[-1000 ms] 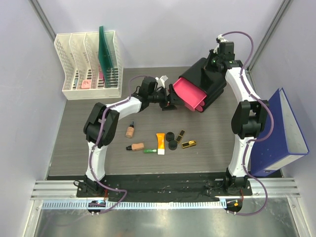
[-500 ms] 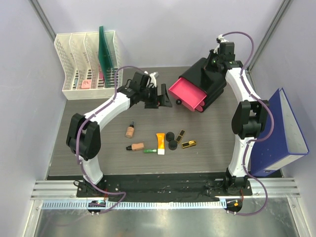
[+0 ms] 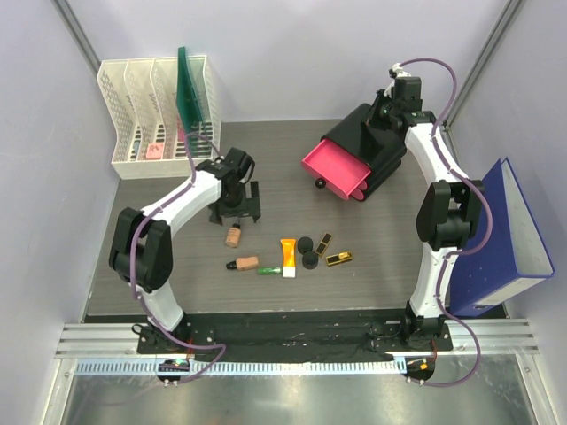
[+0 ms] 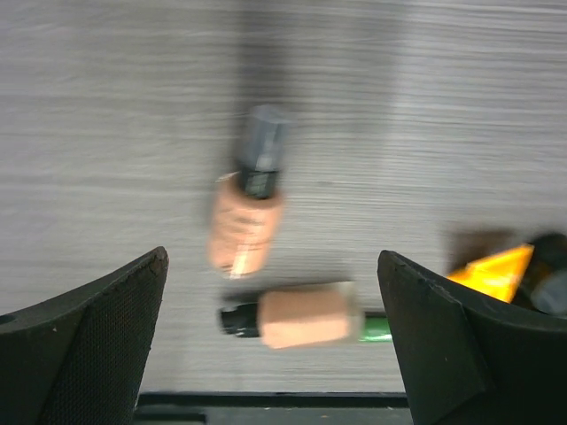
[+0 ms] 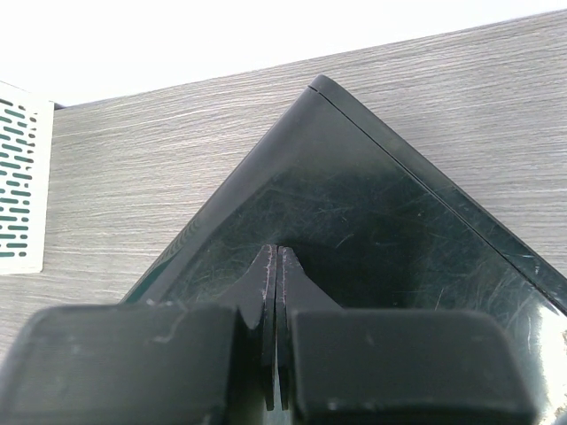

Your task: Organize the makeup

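Note:
The makeup lies in a loose cluster at the table's middle: a beige bottle (image 3: 234,235), a second beige bottle (image 3: 245,263), a slim green tube (image 3: 268,271), an orange tube (image 3: 289,257), two black compacts (image 3: 305,243) and two gold-black sticks (image 3: 338,258). My left gripper (image 3: 237,205) hangs open just behind the first bottle, holding nothing. Its wrist view shows that bottle (image 4: 248,212) and the other one (image 4: 297,314) between the wide-spread fingers (image 4: 106,336), with my left gripper (image 4: 272,261) above them. My right gripper (image 5: 276,257) is shut, its tips close over the black box (image 5: 399,230).
The black box (image 3: 376,133) stands at the back right with its pink drawer (image 3: 337,171) pulled out. A white file rack (image 3: 159,115) at the back left holds a green folder (image 3: 190,88) and a small pink block (image 3: 152,151). A blue binder (image 3: 505,230) leans at the right.
My left arm has swung away from the pink drawer, leftward and toward the near side, to above the first beige bottle, and its jaws have widened. The right arm has not moved.

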Available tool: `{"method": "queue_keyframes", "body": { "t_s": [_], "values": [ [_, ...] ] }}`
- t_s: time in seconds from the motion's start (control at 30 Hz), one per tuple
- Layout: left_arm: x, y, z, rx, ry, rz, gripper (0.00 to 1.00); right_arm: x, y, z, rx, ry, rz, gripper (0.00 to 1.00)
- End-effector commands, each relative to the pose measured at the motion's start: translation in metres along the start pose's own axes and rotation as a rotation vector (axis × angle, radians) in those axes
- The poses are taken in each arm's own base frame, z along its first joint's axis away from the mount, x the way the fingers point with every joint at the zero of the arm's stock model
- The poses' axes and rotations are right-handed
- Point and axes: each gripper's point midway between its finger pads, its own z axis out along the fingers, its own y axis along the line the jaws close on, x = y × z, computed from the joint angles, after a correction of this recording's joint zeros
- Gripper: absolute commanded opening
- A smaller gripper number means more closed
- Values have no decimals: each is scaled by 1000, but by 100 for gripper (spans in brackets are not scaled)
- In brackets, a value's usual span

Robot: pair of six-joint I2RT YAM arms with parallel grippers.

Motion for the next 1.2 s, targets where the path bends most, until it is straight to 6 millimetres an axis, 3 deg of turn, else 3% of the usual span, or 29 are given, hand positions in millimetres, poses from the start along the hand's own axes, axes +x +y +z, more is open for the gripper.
{"method": "queue_keyframes", "body": {
  "t_s": [0.0, 0.2, 0.53, 0.63, 0.77, 1.0, 1.03, 1.07, 1.17],
  "values": [
    [2, 42, -14, -121, -35, -63, 100, 101, -37, 2, 118, 326, 51, 1],
    [18, 44, 10, -108, 33, -44, 98, 104, -34, 4, 102, 335, 58, 1],
    [20, 40, 40, -110, 81, -13, 87, 107, -33, 6, 94, 341, 70, 1],
    [21, 39, 50, -114, 91, -11, 70, 109, -34, 8, 90, 347, 70, 1],
    [24, 36, 55, -107, 105, -12, 57, 112, -35, 9, 84, 355, 77, 1],
    [22, 24, 48, -87, 112, 22, 30, 111, -37, 11, 91, 352, 77, 1],
    [21, 20, 46, -79, 110, 33, 18, 110, -36, 10, 91, 351, 75, 1],
    [11, 13, 40, -67, 85, 32, 0, 111, -37, 11, 93, 352, 77, 1],
    [-7, -11, 26, 6, 36, 41, 0, 112, -37, 11, 94, 353, 78, 1]
  ]
}}
